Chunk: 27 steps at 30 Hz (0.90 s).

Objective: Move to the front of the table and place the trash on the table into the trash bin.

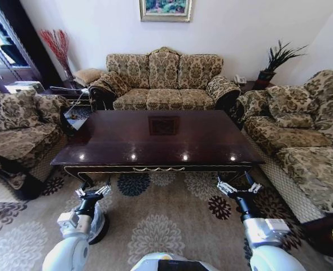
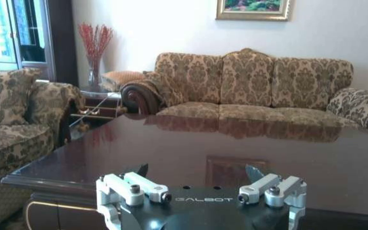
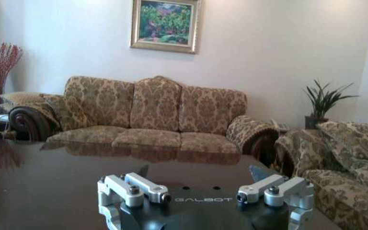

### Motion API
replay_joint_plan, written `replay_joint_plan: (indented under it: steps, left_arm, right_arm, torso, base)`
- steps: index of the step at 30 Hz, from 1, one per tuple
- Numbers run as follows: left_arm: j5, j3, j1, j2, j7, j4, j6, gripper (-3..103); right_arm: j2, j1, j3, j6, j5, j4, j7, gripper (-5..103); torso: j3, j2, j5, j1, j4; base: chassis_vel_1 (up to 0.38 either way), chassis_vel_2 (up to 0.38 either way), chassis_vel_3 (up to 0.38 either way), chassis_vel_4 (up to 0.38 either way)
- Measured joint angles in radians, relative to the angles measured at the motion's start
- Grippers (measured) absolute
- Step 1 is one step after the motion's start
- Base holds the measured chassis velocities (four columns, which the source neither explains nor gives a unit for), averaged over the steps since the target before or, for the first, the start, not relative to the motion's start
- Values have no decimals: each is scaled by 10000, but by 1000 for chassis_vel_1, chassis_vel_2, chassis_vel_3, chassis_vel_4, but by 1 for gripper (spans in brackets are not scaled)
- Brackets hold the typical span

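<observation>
Head view: both arms hang low in front of the table (image 1: pixel 155 141), on the robot's side of its carved, gilt-trimmed front edge. The left gripper (image 1: pixel 93 192) sits below the table's left front corner and the right gripper (image 1: pixel 238 187) below its right front corner. Each has its jaws spread wide, holds nothing and touches nothing. In the left wrist view the left gripper (image 2: pixel 200 173) shows two dark pointed fingertips (image 2: pixel 142 169) set well apart above silver metal linkages and a black plate, with the table edge just beyond them. The right wrist view shows the right gripper (image 3: pixel 200 172) in the same wide stance, its fingertips (image 3: pixel 258 172) over the near edge of the tabletop.

The table is a large rectangle of dark, glossy reddish-brown wood with a square inlay at its centre; its polished top mirrors the sofa and ceiling lights. I can make out no litter on the top; a dark bin with a clear liner stands in front of the table, by the left arm.

Beyond the table's far edge stands a three-seat sofa (image 1: pixel 163 79) in gold-and-brown floral damask with rolled arms. Matching sofas flank the table, one at its left end (image 1: pixel 20 132) and one at its right end (image 1: pixel 302 135). A framed landscape painting (image 1: pixel 165 9) hangs on the white wall above the far sofa. A vase of red twigs (image 1: pixel 58 48) stands past the table's far left corner, a potted green plant (image 1: pixel 276 59) past its far right corner. Under the table lies a beige rug (image 1: pixel 155 226) with large round floral medallions.
</observation>
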Motion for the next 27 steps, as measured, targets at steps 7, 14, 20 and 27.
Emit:
replay_joint_plan:
  steps: [7,14,20,27]
  left_arm:
    - [0,0,0,0,4,0,0,100]
    - [0,0,0,0,5,0,0,100]
    - [0,0,0,0,5,-1,0,100]
    - [0,1,0,0,5,0,0,100]
  right_arm:
    - [0,0,0,0,0,0,0,100]
    - [0,0,0,0,0,0,0,100]
    - [0,0,0,0,0,0,0,100]
    - [0,0,0,0,0,0,0,100]
  torso:
    - [0,0,0,0,0]
    - [0,0,0,0,0]
    - [0,0,0,0,0]
    - [0,0,0,0,0]
  base:
    - [0,0,0,0]
    - [0,0,0,0]
    - [0,0,0,0]
    - [0,0,0,0]
